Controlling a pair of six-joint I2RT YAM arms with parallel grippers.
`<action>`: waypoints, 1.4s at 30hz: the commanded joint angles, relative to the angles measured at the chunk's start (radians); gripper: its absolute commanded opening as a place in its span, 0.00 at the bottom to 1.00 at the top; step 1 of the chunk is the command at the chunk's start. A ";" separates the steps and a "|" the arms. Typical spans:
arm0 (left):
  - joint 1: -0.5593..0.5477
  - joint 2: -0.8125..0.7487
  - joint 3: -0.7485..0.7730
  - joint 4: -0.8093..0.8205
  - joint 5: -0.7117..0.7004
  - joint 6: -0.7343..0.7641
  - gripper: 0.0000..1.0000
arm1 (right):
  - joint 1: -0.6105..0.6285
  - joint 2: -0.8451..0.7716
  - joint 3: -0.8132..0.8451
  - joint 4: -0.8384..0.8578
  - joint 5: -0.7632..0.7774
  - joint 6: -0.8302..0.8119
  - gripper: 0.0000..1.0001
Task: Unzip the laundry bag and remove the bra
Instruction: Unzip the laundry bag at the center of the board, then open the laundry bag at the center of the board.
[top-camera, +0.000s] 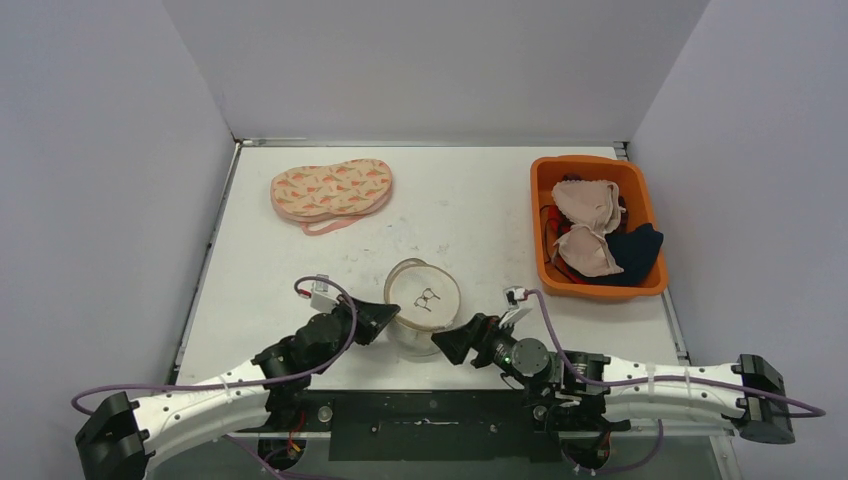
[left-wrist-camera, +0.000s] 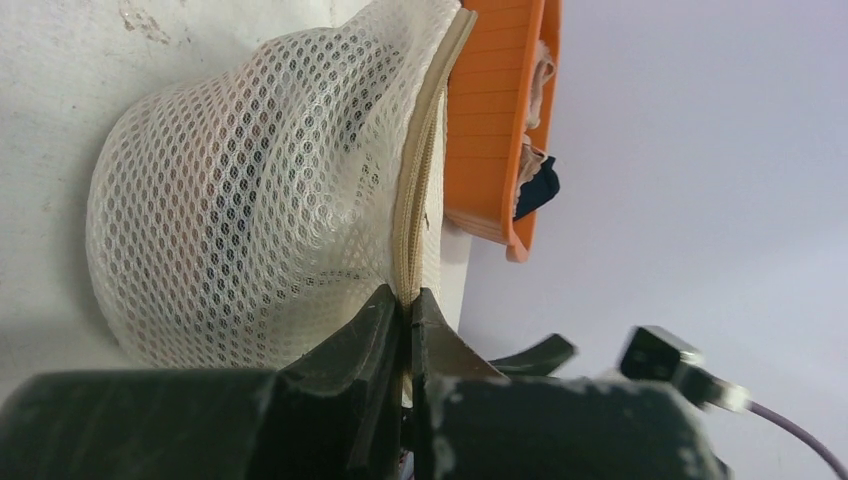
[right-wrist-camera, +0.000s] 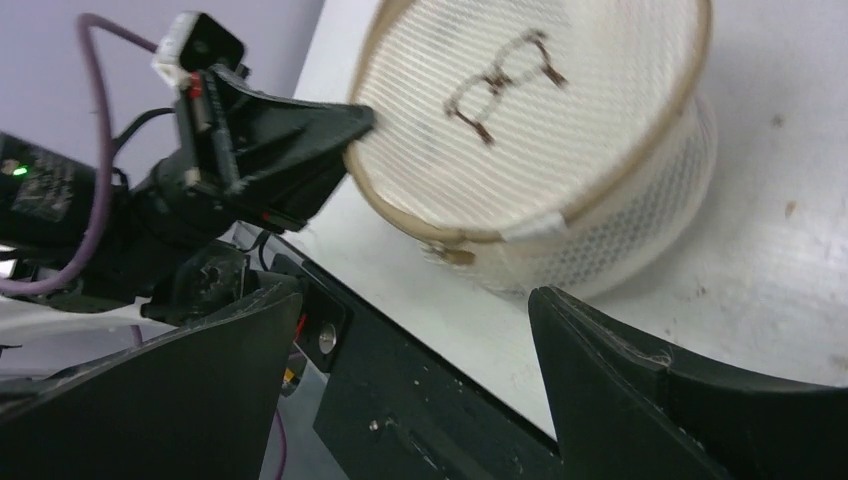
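Note:
The laundry bag (top-camera: 422, 298) is a round white mesh drum with a beige zipper band, standing near the table's front edge. My left gripper (top-camera: 393, 317) is at its left side, shut on the beige zipper seam (left-wrist-camera: 420, 180); in the left wrist view the left gripper (left-wrist-camera: 410, 300) pinches that band. My right gripper (top-camera: 447, 340) is open just right of and in front of the bag, with nothing between its fingers. In the right wrist view the right gripper (right-wrist-camera: 412, 292) stands below the bag (right-wrist-camera: 560, 120) and a small brass zipper pull (right-wrist-camera: 447, 252). The bag's contents do not show. A carrot-print bra (top-camera: 332, 190) lies at the back left.
An orange basket (top-camera: 545, 215) with pale bras and dark cloth stands at the right. The table's front edge and the black base rail (right-wrist-camera: 440, 400) lie right beneath my right gripper. Walls close in the table on three sides.

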 joint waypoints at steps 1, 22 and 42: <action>-0.038 -0.019 -0.066 0.273 -0.149 0.002 0.00 | -0.003 0.003 -0.104 0.234 0.037 0.264 0.89; -0.236 0.165 -0.123 0.605 -0.411 0.249 0.00 | -0.160 0.491 -0.143 0.840 -0.067 0.515 0.83; -0.309 -0.115 0.122 -0.379 -0.518 0.171 0.66 | -0.440 0.454 0.032 0.418 -0.567 0.024 0.05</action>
